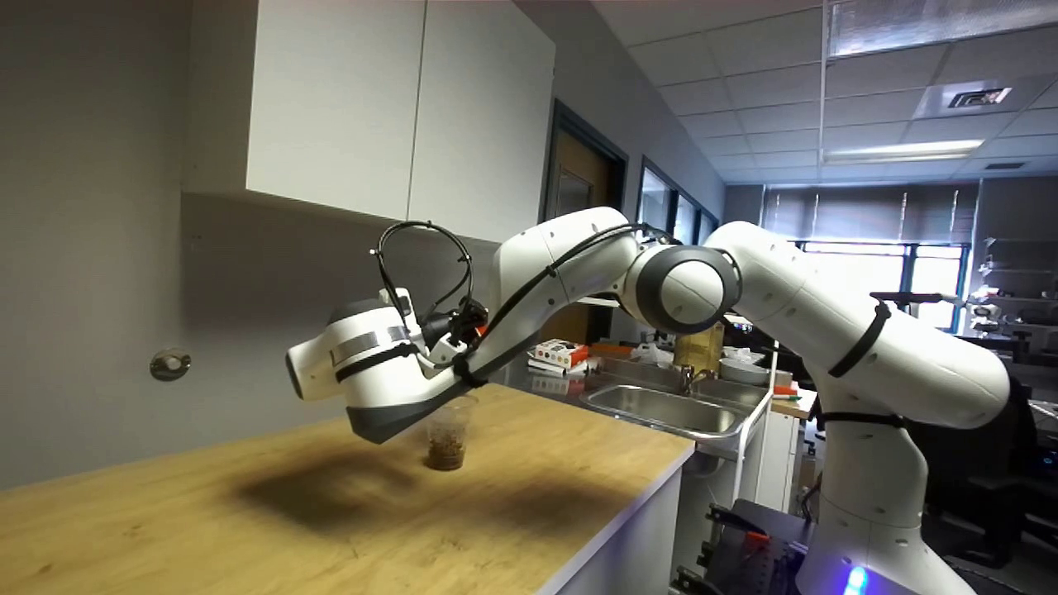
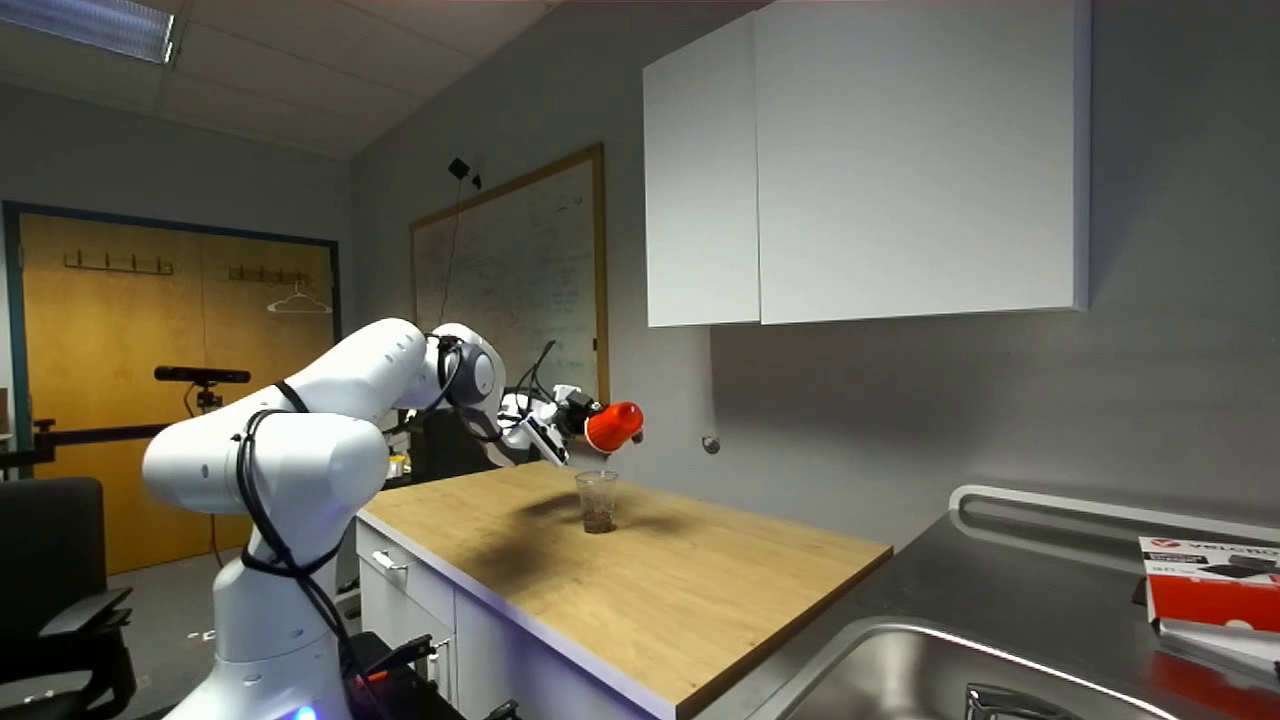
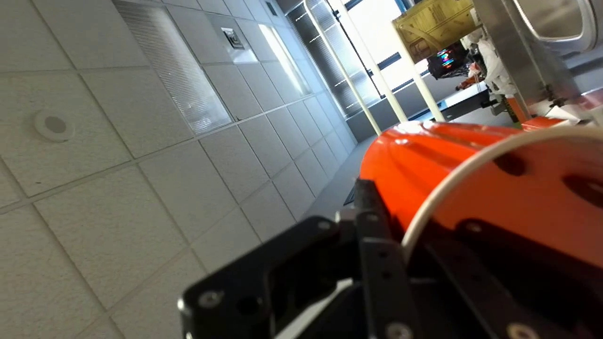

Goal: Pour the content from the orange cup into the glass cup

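The orange cup point(image 2: 614, 427) is held in the air, tipped with its mouth downward, above the glass cup. In the wrist view the orange cup point(image 3: 410, 165) shows its white rim and a few dark bits inside. My gripper point(image 3: 419, 235) is shut on the orange cup near its rim; one finger is partly hidden by the cup. The glass cup point(image 2: 598, 490) stands upright on the wooden counter with brown content in its lower part. A thin dark trail shows between the two cups. In an exterior view the glass cup point(image 1: 447, 438) shows beside the arm, which mostly hides the orange cup.
The wooden counter point(image 1: 248, 537) runs along the wall, with white wall cupboards point(image 1: 347, 107) above it. A steel sink point(image 1: 661, 405) lies beside the counter's end. Boxes point(image 1: 558, 354) stand near the sink; a red and white box point(image 2: 1215, 590) is among them.
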Robot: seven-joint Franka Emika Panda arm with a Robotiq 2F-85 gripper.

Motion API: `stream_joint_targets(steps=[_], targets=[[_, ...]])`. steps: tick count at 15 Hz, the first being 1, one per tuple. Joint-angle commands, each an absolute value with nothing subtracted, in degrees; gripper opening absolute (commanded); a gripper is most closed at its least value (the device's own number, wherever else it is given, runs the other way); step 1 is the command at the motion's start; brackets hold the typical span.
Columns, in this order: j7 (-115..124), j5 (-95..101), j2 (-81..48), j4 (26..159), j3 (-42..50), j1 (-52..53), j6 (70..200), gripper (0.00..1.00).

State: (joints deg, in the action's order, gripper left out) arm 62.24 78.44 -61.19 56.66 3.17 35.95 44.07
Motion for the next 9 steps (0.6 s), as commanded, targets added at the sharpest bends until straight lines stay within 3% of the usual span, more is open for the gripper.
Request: stream_joint_targets(steps=[1,9], targets=[[63.25,79.98,-62.12,55.88,4.33,36.73,42.83,0.03],[62.9,84.0,-63.97,56.21,6.05,37.63,41.24,0.03]])
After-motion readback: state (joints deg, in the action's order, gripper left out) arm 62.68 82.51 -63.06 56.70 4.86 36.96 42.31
